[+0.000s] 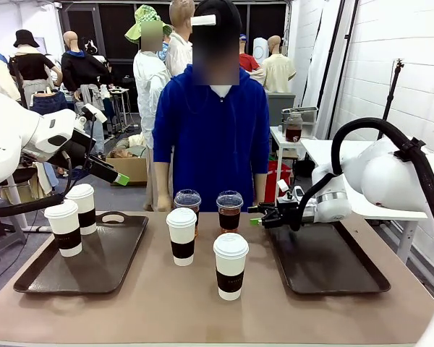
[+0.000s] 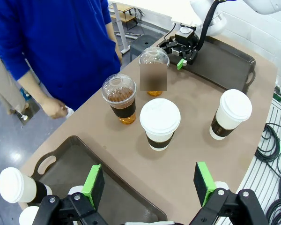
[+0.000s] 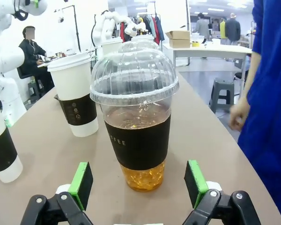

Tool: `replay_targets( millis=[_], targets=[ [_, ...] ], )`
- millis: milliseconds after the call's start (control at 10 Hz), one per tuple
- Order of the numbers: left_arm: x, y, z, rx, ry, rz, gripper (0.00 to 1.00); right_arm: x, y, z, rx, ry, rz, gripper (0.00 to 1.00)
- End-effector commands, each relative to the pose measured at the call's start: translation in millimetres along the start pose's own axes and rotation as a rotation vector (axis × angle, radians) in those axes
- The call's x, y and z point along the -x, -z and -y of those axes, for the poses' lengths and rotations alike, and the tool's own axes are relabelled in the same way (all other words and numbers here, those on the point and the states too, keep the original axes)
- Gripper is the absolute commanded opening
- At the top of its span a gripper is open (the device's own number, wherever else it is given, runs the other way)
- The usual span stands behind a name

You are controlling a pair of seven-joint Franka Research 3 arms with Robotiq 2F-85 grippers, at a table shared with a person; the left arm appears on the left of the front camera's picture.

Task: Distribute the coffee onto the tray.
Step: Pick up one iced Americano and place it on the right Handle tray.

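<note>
Step in hand, as we judge it: approach for a pick-up, with part of the coffee already placed.

Right pincer (image 3: 138, 183): released, green pads (image 3: 82, 182) wide apart with nothing between them. The clear plastic cup with a domed lid, dark sleeve and brown drink (image 3: 137, 131) stands upright on the table (image 3: 47, 140), straight ahead of this pincer. It is centred on the gap and just beyond the pad tips. We see no contact.

A second clear lidded cup (image 1: 187, 203) stands beyond the first, on the same line. Two white paper cups with white lids and dark brown sleeves (image 1: 181, 236) stand ahead and off to one side, toward the robot's edge. The dark brown right-hand tray (image 1: 347, 278) lies below and behind the right pincer and carries no cup.

Next move, our estimate:
- a short straight advance until the sleeve sits between the pads
- a gentle close on the sleeve band, not the dome, since thin plastic likely gives
- an upright lift, then a draw back over the tray

Left pincer (image 2: 149, 185): released and bare, hovering above the dark brown left-hand tray (image 2: 70, 157). Two more white sleeved cups (image 1: 63, 228) stand on that tray, to one side of the pincer. The loose white cups lie ahead of it, well apart from its pads.
</note>
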State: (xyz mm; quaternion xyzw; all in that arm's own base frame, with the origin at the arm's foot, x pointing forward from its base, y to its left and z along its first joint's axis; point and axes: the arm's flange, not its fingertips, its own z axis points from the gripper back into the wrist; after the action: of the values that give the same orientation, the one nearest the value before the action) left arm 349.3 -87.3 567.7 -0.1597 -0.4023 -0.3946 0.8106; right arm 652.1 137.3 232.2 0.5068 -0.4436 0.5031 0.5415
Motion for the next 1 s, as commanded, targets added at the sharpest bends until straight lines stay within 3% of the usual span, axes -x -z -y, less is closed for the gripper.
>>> replay_targets(
  millis=[0, 900],
  targets=[
    [0.8, -0.4, -1.4, 0.004, -0.004, 0.004, 1.00, 0.8, 11.1, 2.6, -0.001, -0.022, 0.021, 1.00],
    [0.8, -0.4, -1.4, 0.004, -0.004, 0.004, 1.00, -2.8, 48.5, 5.8, -0.046, -0.034, 0.030, 1.00]
  ],
)
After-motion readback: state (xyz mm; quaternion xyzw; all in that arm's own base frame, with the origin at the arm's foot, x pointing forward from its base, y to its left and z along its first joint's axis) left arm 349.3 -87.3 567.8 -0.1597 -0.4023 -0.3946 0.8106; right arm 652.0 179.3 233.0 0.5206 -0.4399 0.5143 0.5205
